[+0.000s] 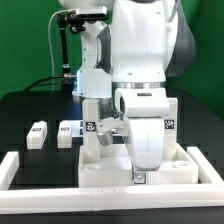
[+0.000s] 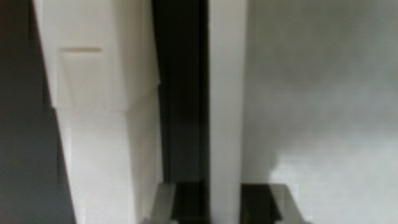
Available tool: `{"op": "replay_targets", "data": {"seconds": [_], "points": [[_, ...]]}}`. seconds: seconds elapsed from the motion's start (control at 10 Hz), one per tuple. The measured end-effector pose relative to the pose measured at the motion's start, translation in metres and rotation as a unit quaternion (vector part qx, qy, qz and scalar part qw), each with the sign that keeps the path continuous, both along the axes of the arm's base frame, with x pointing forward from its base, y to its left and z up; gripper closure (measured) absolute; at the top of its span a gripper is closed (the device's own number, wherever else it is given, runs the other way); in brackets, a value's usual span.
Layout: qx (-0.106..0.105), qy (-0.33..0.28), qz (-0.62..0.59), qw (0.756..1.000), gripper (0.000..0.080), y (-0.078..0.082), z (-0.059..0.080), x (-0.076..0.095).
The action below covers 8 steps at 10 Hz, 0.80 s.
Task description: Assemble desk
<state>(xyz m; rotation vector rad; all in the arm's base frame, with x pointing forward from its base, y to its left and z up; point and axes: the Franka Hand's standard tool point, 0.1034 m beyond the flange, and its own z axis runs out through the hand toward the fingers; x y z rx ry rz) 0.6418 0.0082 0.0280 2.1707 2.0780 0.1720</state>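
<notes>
Border bar [image 1: 110, 193] frontmost; desk panel [image 1: 98, 170] beneath end effector [image 1: 138, 168], jaws closed on it.

White leg posts [image 1: 38, 134], black table [image 1: 25, 105]

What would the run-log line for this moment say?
phase: desk assembly | end effector: down at desk panel, jaws closed on it | two leg posts: lying loose on table, exterior view's left

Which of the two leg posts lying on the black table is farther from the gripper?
The leg post at the exterior view's far left; the other leg post lies between it and the gripper.
</notes>
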Motion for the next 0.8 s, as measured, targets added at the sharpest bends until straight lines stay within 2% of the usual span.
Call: {"op": "replay_targets", "data": {"seconds": [0.5, 0.7, 0.8], "points": [[0.001, -0.001, -0.003, 1.0, 0.0735, -0.001, 0.001, 0.002], [0.007, -0.008, -0.016, 1.0, 0.0736, 0.015, 0.01, 0.014], [0.005, -0.008, -0.02, 1.0, 0.0736, 0.015, 0.01, 0.016]]}}
